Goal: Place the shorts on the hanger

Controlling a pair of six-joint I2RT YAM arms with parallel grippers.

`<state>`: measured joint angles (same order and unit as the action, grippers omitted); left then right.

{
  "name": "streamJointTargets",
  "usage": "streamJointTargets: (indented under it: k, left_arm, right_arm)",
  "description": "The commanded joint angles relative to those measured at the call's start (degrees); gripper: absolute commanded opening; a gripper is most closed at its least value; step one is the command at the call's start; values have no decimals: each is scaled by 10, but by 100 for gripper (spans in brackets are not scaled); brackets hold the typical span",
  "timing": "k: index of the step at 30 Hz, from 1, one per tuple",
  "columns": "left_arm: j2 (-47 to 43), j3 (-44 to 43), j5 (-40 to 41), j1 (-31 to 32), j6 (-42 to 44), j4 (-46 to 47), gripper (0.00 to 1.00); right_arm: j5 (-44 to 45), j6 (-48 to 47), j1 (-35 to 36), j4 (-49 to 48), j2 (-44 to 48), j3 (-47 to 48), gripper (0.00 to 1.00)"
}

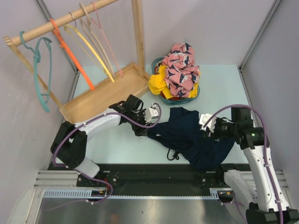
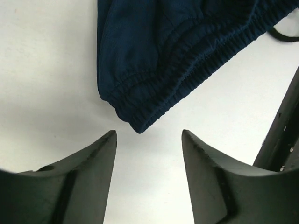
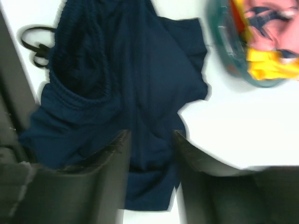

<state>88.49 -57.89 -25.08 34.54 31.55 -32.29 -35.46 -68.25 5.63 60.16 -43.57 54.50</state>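
there is one pair of dark blue shorts [image 1: 196, 135], lying flat on the pale table [image 1: 219, 84] between the two arms. five hangers hang on the wooden rail [image 1: 70, 19]: one teal, one orange, one yellow, one tan, and the thin pale pink hanger [image 1: 109, 44]. one teal basket [image 1: 191, 99] holds one pink flowery cloth [image 1: 182, 65] and one yellow cloth [image 1: 158, 83].

the left gripper [image 2: 148, 135] has its jaws apart. the stretchy waist corner of the shorts sits just in front of the gap, and the gripper holds nothing.

the right gripper [image 3: 150, 133] also has its jaws apart, high over the blue cloth. it does not touch it.
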Motion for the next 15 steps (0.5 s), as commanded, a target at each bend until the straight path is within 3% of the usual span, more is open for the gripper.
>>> streamJointTargets:
  k: [1,2,6,7,11,15]
  left_arm:
    - [-19,-6,-12,-5,33,3,77]
    - [-32,1,-12,-6,43,4,87]
    - [-73,44,-22,-8,79,21,94]
    - [-82,61,-23,-8,85,24,100]
    - [-130,101,-31,-8,124,32,100]
    - [-174,146,-22,-8,156,64,100]
  right_arm:
    - [-11,54,53,-26,-25,-10,60]
    - [5,106,101,-44,-53,-13,62]
    - [76,166,205,-93,-154,-16,68]
    - [80,171,214,-103,-172,-16,69]
    - [92,173,228,-128,-249,-17,69]
    - [109,166,221,-145,-296,-16,57]
